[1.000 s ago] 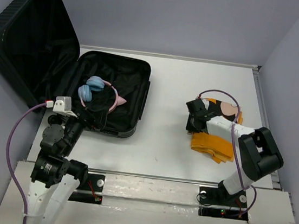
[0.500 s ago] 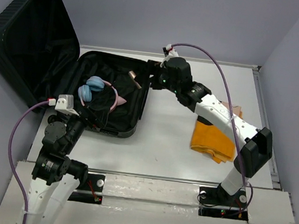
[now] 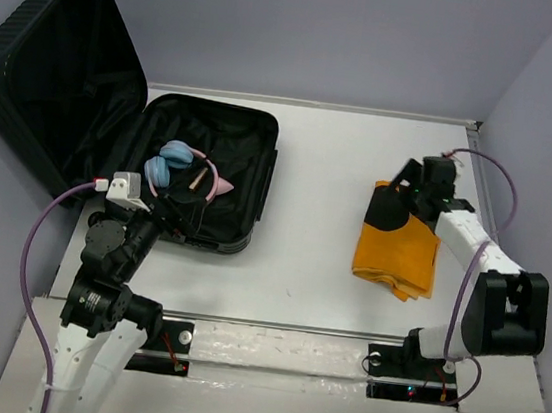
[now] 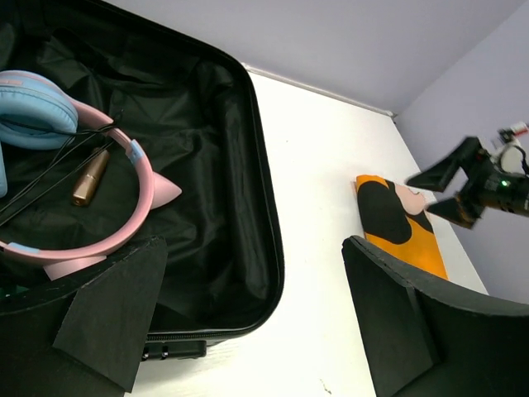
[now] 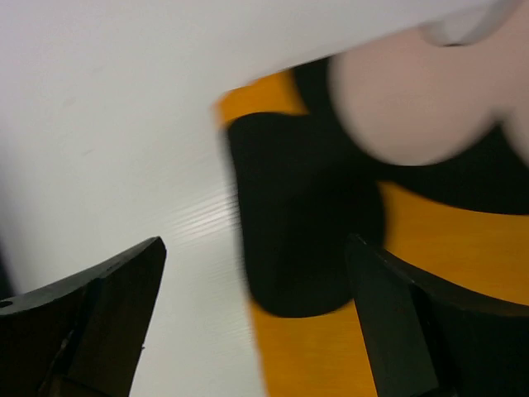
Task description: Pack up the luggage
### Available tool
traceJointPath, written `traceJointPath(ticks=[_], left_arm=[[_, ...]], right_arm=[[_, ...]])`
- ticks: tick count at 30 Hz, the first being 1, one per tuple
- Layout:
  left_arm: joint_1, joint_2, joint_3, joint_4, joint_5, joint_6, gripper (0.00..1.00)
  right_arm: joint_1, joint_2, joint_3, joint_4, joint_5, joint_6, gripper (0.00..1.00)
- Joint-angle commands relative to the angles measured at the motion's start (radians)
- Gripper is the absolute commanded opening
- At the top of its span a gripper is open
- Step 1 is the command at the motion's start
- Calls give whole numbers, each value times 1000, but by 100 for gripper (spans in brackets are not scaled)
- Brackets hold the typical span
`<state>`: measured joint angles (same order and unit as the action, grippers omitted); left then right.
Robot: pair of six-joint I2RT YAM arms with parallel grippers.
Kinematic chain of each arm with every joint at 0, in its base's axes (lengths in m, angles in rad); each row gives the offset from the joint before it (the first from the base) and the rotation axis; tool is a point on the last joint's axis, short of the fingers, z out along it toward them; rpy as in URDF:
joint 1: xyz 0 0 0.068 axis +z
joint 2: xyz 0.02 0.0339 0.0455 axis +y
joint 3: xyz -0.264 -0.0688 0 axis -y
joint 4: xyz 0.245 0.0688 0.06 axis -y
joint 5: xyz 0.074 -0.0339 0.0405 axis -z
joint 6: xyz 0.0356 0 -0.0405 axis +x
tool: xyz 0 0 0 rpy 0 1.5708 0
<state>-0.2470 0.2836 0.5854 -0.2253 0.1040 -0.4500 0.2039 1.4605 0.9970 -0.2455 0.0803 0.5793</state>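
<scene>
The luggage [image 3: 250, 123] lies open at the left, its ribbed lid leaning back against the wall. On its black lining rest pink-and-blue cat-ear headphones [image 3: 175, 160] [image 4: 51, 106] and a small bronze tube [image 3: 196, 181] [image 4: 88, 178]. My left gripper [image 3: 176, 216] [image 4: 252, 322] hangs open and empty over the case's near right corner [image 4: 271, 248]. My right gripper [image 3: 407, 182] [image 5: 256, 314] [image 4: 420, 194] is open and empty just above the far left corner of a folded orange cloth [image 3: 397, 254] [image 5: 446, 248] [image 4: 407, 227] with black and pink patches.
The white tabletop [image 3: 317, 202] lies between the case and the cloth. Grey walls close in the back and both sides, and a raised ledge [image 3: 269, 342] runs along the near edge by the arm bases.
My right arm swung from the cloth to the case with the bronze tube, let it go inside beside the headphones, then came back over the cloth with its jaws open. The left arm barely moved.
</scene>
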Motion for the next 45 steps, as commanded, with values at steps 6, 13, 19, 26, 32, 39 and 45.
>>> traceJointPath(ticks=[6, 13, 19, 26, 32, 39, 45], left_arm=[[-3, 48, 11, 55, 69, 28, 99], [-17, 37, 11, 57, 71, 30, 99], [-26, 63, 17, 60, 109, 36, 99], [-50, 187, -10, 163, 370, -93, 98], [-309, 371, 54, 253, 114, -165, 96], [-719, 837, 272, 247, -406, -151, 98], [-718, 1153, 448, 239, -579, -131, 99]], right_arm=[[-283, -48, -156, 5, 352, 7, 100], [-304, 173, -89, -3, 18, -25, 100], [-200, 294, -26, 95, -376, -93, 96], [-95, 287, 81, 63, -311, -145, 100], [-95, 65, 3, 77, -220, -127, 100], [-95, -254, -202, 92, -192, -46, 100], [-95, -442, -403, 68, -96, 23, 99]])
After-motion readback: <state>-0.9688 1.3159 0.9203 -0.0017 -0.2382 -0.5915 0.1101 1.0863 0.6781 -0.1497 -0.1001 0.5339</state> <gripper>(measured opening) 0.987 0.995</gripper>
